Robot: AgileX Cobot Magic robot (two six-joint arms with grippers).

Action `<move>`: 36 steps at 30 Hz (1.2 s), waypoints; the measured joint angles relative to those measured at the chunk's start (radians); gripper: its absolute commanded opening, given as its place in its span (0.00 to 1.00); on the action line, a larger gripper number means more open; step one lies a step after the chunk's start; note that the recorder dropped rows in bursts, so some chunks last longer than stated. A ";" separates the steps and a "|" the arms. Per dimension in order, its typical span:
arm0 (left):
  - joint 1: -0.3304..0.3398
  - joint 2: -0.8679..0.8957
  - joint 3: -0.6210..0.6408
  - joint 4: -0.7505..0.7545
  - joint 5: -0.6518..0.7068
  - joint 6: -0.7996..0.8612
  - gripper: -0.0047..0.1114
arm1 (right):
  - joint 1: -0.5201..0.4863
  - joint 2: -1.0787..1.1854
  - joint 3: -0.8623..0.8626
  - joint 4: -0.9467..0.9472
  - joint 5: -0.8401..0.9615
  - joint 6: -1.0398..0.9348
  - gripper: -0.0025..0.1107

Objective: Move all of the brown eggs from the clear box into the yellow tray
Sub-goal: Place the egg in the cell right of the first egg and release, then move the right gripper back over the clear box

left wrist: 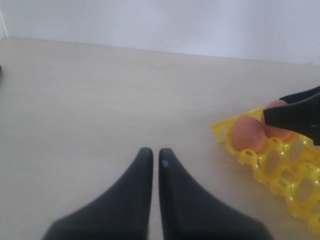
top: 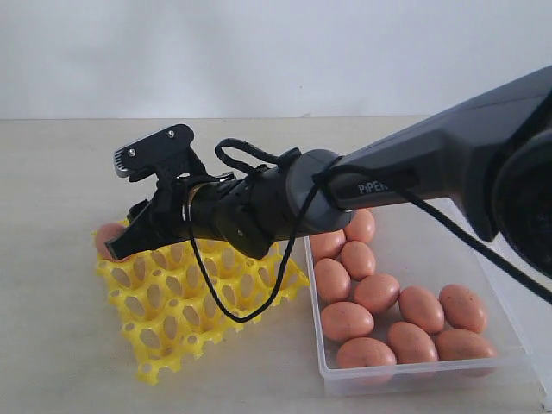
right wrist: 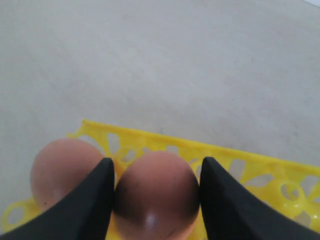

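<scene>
Right fingers (right wrist: 85,210): clenched on one smooth pinkish-brown oval egg (right wrist: 155,195) at the edge row of the bright yellow openwork plastic egg tray (right wrist: 250,165), just beside a like egg (right wrist: 60,170) seated in the corner cell. Advice: settle it fully into its cup, then part the fingers gently and lift straight up, clear of the neighbour. Left fingers (left wrist: 145,200): pressed together, empty, over the pale desk (left wrist: 75,100); remaining brown eggs (top: 377,293) lie in the clear shallow plastic box (top: 431,250) beside the tray.

Left tool (left wrist: 155,152) closed, right tool (right wrist: 156,167) clamped.
</scene>
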 measured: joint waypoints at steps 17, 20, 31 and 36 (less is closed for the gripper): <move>0.000 0.000 0.000 0.000 0.000 0.000 0.08 | 0.000 -0.045 0.000 0.000 0.000 -0.005 0.42; 0.000 0.000 0.000 0.000 0.000 0.000 0.08 | 0.000 -0.126 0.000 0.000 0.037 -0.009 0.42; 0.000 0.000 0.000 0.000 0.000 0.000 0.08 | -0.037 -0.434 -0.004 -0.298 1.037 0.035 0.42; 0.000 0.000 0.000 0.000 0.000 0.000 0.08 | -0.264 -0.442 -0.004 -0.136 1.248 -0.065 0.42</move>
